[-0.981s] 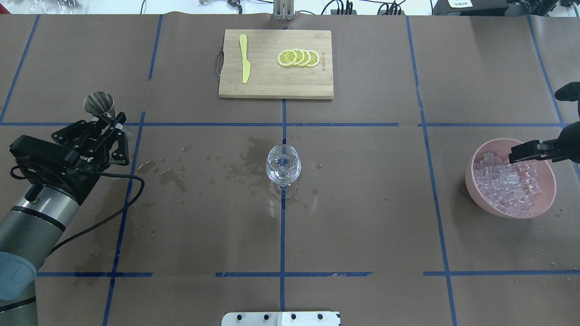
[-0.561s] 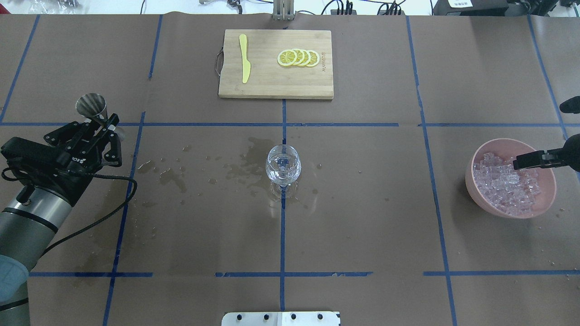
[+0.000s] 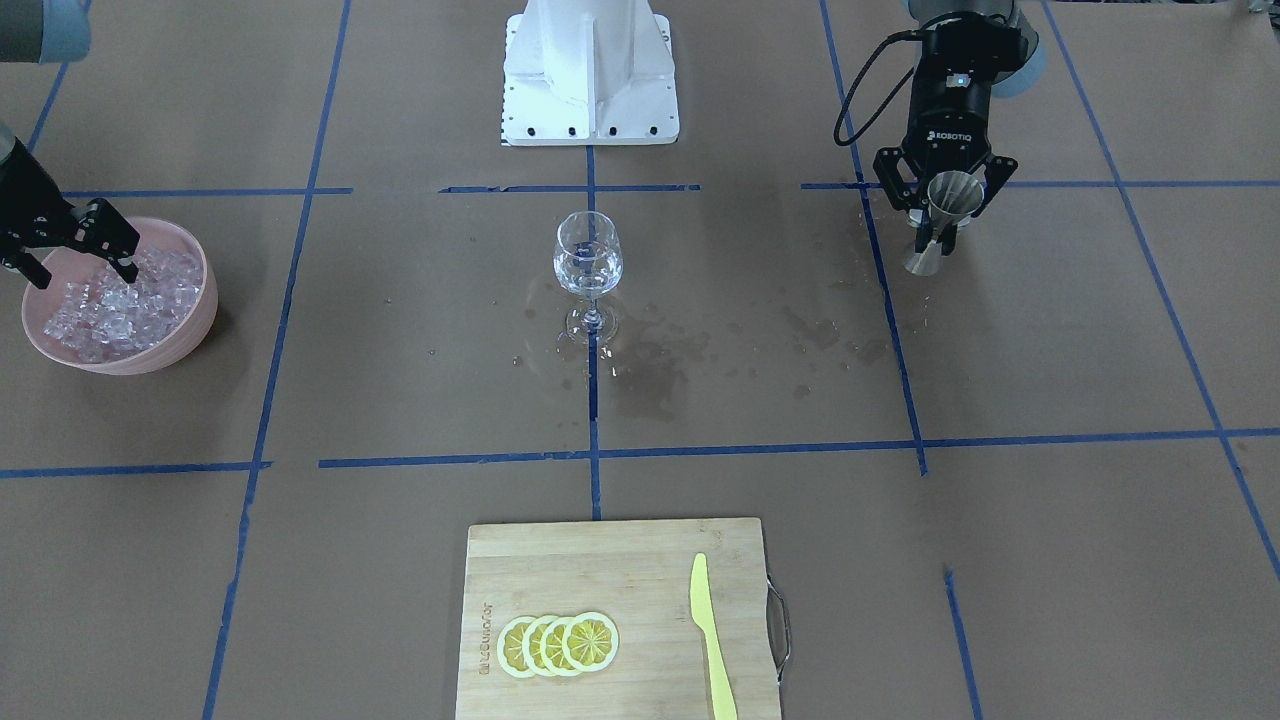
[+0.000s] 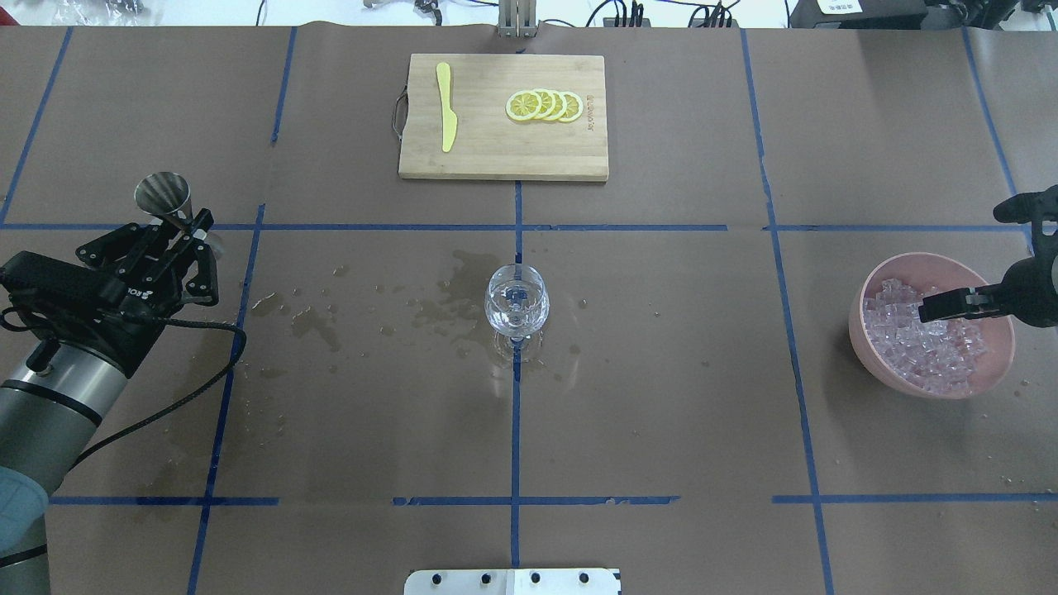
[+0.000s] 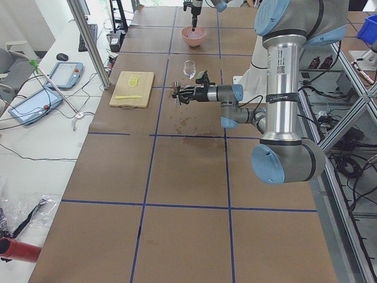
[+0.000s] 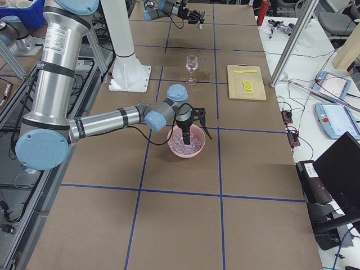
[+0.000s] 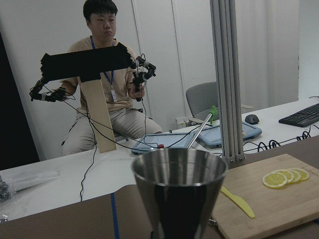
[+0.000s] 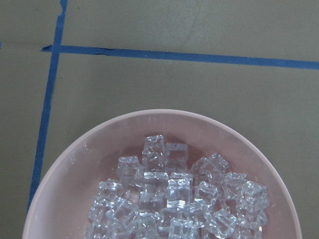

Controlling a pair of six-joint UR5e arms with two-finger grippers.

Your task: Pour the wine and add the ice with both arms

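Two grippers are showing. At the left edge the right gripper [image 3: 85, 272], jaws spread, is hovering over the ice [image 3: 110, 310] in a pink bowl [image 3: 197, 310]. At centre a wine glass [image 3: 587, 262] is seemingly holding a little wine [image 3: 587, 275]. At upper right the left gripper [image 3: 942, 225] is clamping a steel jigger [image 3: 950, 190].

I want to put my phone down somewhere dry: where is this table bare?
Bare, dry paper lies between the wine glass and the pink bowl, and between that bowl and the cutting board. Avoid the splashes between the glass and the jigger the left gripper holds; the right gripper hangs open over the ice.
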